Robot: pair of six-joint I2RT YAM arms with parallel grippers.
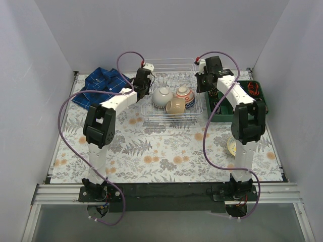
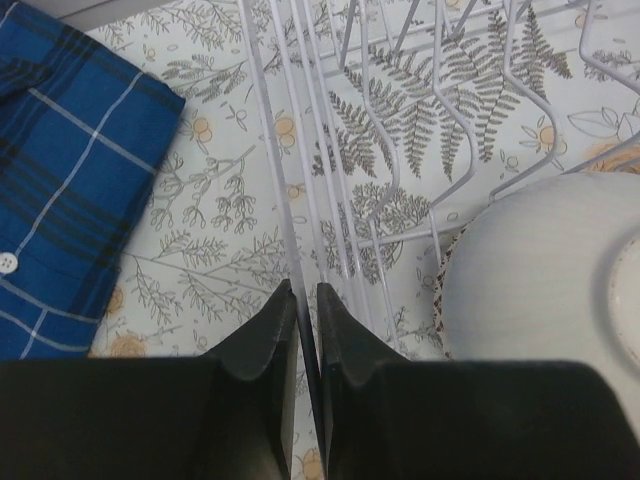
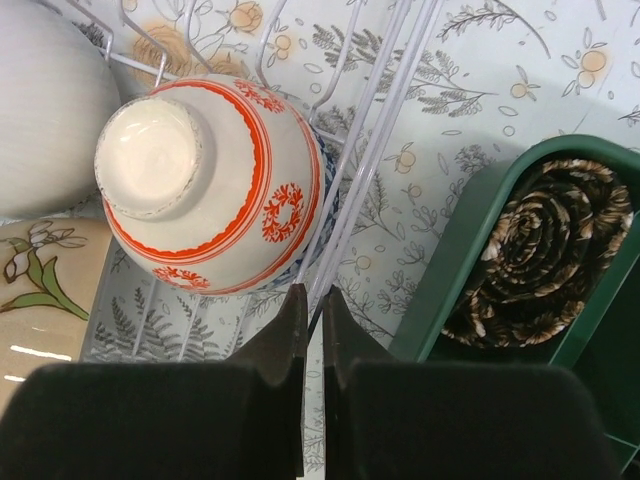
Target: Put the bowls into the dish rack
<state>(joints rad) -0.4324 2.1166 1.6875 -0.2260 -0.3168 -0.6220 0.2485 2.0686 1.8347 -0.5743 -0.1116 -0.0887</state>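
Note:
The white wire dish rack (image 1: 170, 62) stands at the back middle and holds four bowls: a white one (image 1: 162, 96), a red-patterned one (image 1: 184, 94) with a blue-patterned one under it, and a tan one (image 1: 175, 106). My left gripper (image 1: 143, 94) is at the rack's left side, and the left wrist view shows it (image 2: 303, 290) shut on the rim wire (image 2: 272, 150), with the white bowl (image 2: 540, 270) to its right. My right gripper (image 1: 205, 86) is at the rack's right side. The right wrist view shows it (image 3: 315, 292) shut on the rim wire (image 3: 366, 150) beside the upturned red-patterned bowl (image 3: 210, 185).
A blue plaid shirt (image 1: 103, 83) lies left of the rack. A green compartmented tray (image 1: 226, 117) stands right of it, with a brown coiled item (image 3: 545, 250) inside. A yellowish bowl (image 1: 231, 146) sits partly hidden behind the right arm. Walls close in on three sides.

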